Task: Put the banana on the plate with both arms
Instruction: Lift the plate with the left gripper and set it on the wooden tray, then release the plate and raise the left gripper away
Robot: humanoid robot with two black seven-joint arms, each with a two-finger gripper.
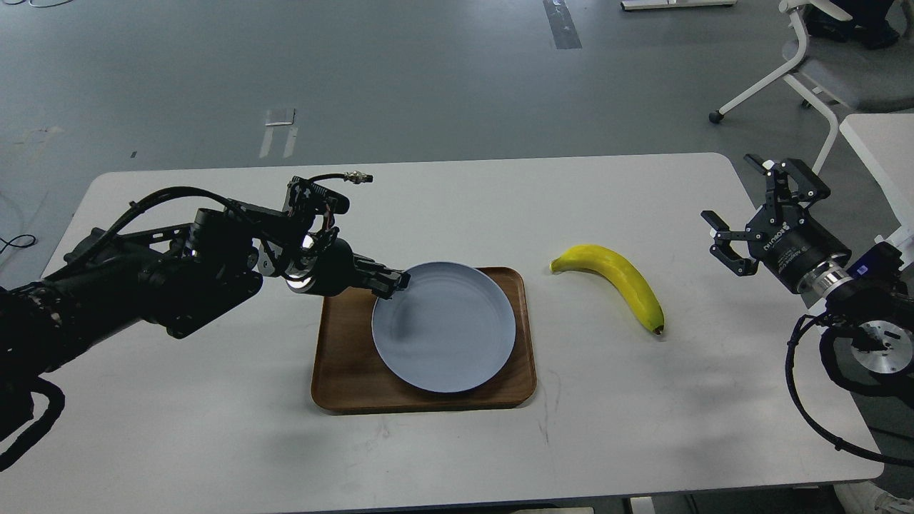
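The pale blue-grey plate (pixel 446 330) is over the right part of the brown wooden tray (pixel 341 375); whether it rests on the tray or hovers just above it I cannot tell. My left gripper (pixel 394 282) is shut on the plate's upper left rim. The yellow banana (pixel 620 278) lies on the white table to the right of the tray, green stem end at the upper left, dark tip at the lower right. My right gripper (pixel 755 203) is open and empty near the table's right edge, well to the right of the banana.
The white table (pixel 214 442) has rounded corners. A white office chair (pixel 821 64) stands on the floor at the back right, and the corner of another white table (pixel 882 153) shows at the far right edge. Black cables (pixel 814 407) hang from my right arm.
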